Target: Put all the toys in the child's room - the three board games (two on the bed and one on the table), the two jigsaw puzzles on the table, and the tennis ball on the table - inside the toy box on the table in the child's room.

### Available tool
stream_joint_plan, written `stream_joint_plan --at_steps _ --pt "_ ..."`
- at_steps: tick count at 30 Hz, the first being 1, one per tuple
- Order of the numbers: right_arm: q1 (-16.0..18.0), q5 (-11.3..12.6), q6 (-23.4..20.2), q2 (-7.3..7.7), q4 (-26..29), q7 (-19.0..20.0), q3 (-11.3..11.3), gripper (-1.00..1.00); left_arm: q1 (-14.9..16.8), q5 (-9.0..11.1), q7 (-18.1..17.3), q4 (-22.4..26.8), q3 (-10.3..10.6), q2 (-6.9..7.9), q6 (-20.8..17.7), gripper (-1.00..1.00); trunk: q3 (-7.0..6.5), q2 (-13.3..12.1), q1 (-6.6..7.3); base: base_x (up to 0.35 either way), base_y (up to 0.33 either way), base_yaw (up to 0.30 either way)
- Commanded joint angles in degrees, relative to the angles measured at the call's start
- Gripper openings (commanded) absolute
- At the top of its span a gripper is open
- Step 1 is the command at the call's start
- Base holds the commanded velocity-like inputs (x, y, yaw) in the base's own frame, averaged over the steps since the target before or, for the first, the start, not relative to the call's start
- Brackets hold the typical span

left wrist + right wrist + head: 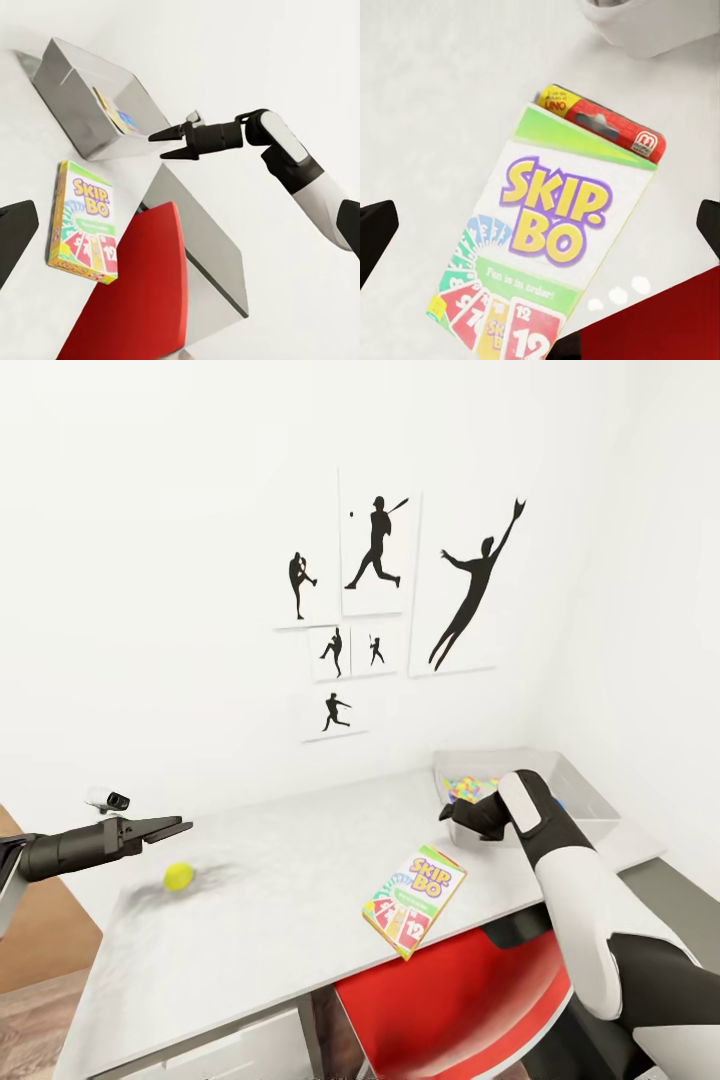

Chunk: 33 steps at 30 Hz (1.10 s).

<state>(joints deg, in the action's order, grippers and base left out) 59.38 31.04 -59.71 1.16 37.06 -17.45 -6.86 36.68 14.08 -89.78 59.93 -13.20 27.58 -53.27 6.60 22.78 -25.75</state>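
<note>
the table point(270, 920) holds skip-bo point(414, 900) and the tennis ball point(179, 875).

We see the toy box point(590, 800) contents partly hidden by the right arm; only 1 jigsaw puzzle point(466, 788) corner shows. Skip-Bo box point(547, 247) is cut off at right wrist view's edge. Red chair point(460, 1010) is cropped.

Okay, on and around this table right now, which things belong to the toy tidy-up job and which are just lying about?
Job:
Skip-Bo board game
tennis ball
toy box
jigsaw puzzle, already in the box
table

Just there:
red chair
baseball wall pictures
</note>
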Motion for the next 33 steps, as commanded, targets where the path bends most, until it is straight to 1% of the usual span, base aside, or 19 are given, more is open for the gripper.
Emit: stream_joint_plan --at_steps 1,17,22,26,28,29,30,33 --pt "0.1 0.6 -0.1 0.02 0.2 -0.6 -0.1 1.00 0.1 0.0 -0.2 0.0 0.0 0.02 -0.6 1.00 0.22 0.1 -0.03 0.000 0.000 0.000" --pt "0.0 0.6 0.2 0.07 0.4 -0.6 -0.2 1.00 0.0 0.0 -0.2 0.0 0.0 0.02 -0.6 1.00 1.72 0.1 -0.03 0.000 0.000 0.000" --pt "0.1 0.6 2.4 0.07 0.4 -0.5 -0.1 1.00 0.0 0.2 -0.2 0.1 0.0 0.00 -0.6 1.00 2.19 0.1 -0.03 0.000 0.000 0.000" --pt "0.1 0.6 3.0 0.07 0.4 -0.5 -0.1 1.00 -0.9 0.5 -0.2 2.2 0.1 -0.06 -0.7 1.00 2.57 0.1 -0.03 0.000 0.000 0.000" --pt "0.1 0.6 3.1 0.02 0.4 -0.5 -0.1 1.00 -1.8 1.6 -0.2 4.7 0.2 -0.08 -1.0 1.00 2.76 0.1 -0.03 0.000 0.000 0.000" --pt "0.1 0.6 3.1 0.01 0.4 -0.5 -0.1 1.00 -2.6 2.8 -0.2 6.2 0.2 -0.09 -1.1 1.00 2.85 0.1 -0.03 0.000 0.000 0.000" --pt "0.1 0.6 3.2 0.00 0.4 -0.5 -0.1 1.00 -3.0 3.5 -0.2 6.9 0.3 -0.10 -1.2 1.00 2.95 0.1 -0.03 0.000 0.000 0.000" --pt "0.1 0.6 3.2 -0.01 0.4 -0.5 -0.1 1.00 -5.2 8.6 -0.2 10.4 0.8 -0.09 -1.3 1.00 3.23 0.1 -0.03 0.017 0.000 0.000"
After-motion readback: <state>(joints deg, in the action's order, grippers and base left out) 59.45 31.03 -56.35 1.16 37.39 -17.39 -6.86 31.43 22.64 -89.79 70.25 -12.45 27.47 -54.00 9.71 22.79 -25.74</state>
